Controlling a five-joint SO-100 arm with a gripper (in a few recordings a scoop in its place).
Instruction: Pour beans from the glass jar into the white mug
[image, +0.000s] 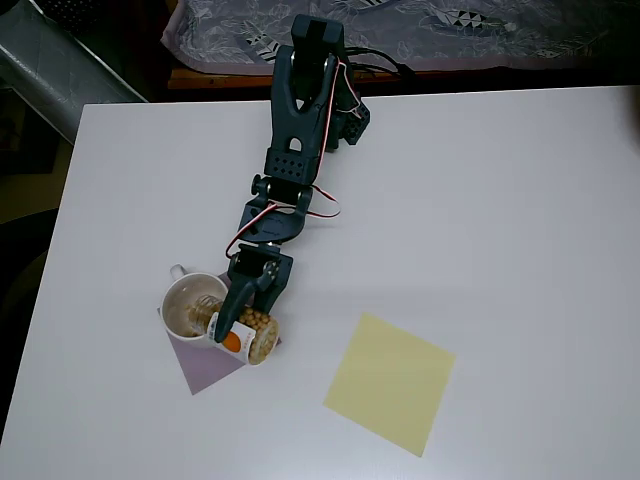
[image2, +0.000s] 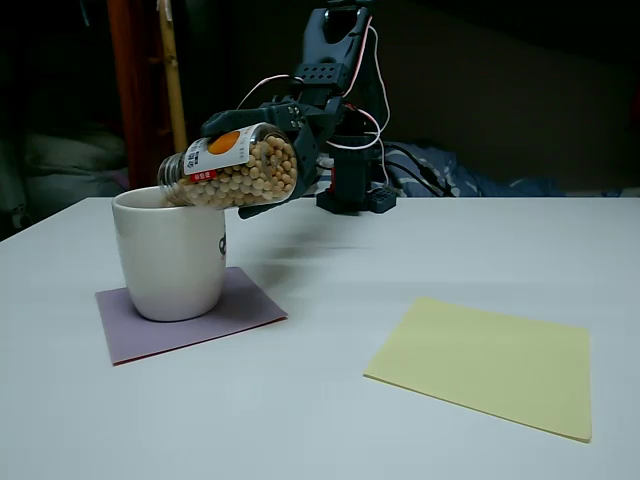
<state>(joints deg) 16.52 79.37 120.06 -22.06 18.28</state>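
Most of the beans (image2: 250, 175) sit in the jar (image2: 232, 166), which the tool (image: 243, 312) clamps tipped nearly level, mouth just over the mug (image2: 170, 254) rim. A few beans seem to lie inside the mug in the overhead view. To pour well, tilt the mouth lower slowly and keep it centred over the opening. The jar is clear glass with a white-and-orange label. The white mug stands on a purple mat (image2: 185, 314) on the desk (image2: 330, 400).

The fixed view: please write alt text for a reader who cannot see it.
A dark robot gripper holds a glass jar of tan beans tipped almost level, its mouth over a white mug. The mug stands on a purple mat on a white table, a yellow sheet to the right.
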